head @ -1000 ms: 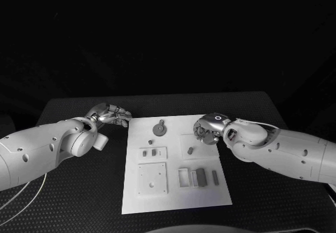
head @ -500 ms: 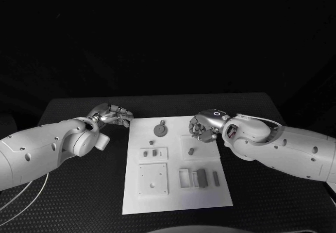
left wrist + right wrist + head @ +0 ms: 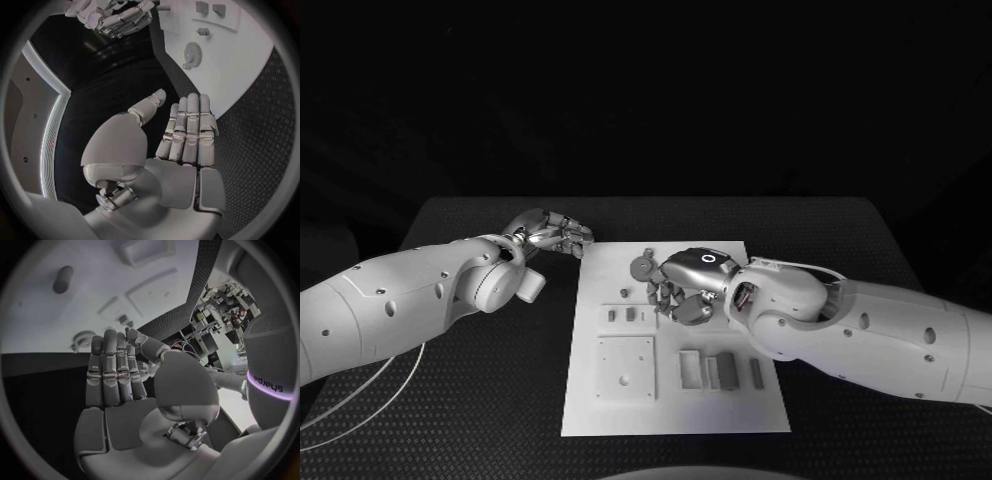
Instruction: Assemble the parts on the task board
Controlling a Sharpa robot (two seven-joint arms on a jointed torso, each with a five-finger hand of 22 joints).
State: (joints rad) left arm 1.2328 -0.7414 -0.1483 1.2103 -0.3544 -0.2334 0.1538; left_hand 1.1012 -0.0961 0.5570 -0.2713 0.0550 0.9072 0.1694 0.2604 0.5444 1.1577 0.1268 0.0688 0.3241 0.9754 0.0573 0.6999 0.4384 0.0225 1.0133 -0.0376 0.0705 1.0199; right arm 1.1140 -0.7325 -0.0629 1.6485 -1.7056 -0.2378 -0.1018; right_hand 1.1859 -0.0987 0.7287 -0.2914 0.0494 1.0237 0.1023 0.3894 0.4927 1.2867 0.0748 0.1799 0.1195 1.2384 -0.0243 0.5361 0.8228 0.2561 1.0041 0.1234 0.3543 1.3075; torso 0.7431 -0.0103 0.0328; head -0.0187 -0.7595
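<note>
The white task board (image 3: 733, 410) lies in the middle of the black table. A round gear-like part (image 3: 640, 265) sits near its far edge, also seen in the left wrist view (image 3: 192, 51) and the right wrist view (image 3: 83, 338). Small grey parts (image 3: 620, 314) stand in a raised block, and several oblong parts (image 3: 721, 369) lie near a square plate (image 3: 626, 367). My right hand (image 3: 679, 291) hovers over the board just beside the gear, fingers curled and most likely holding a small part. My left hand (image 3: 554, 235) is off the board's far left corner, empty with fingers extended (image 3: 187, 135).
Black textured table top (image 3: 473, 400) surrounds the board on all sides. A thin white cable (image 3: 358, 405) loops along the table's left side under my left arm. My right forearm (image 3: 877, 335) covers the board's right edge.
My right hand has moved left and nearer across the board, from its right edge to beside the gear. The whole view has shifted slightly; my left hand has held its place.
</note>
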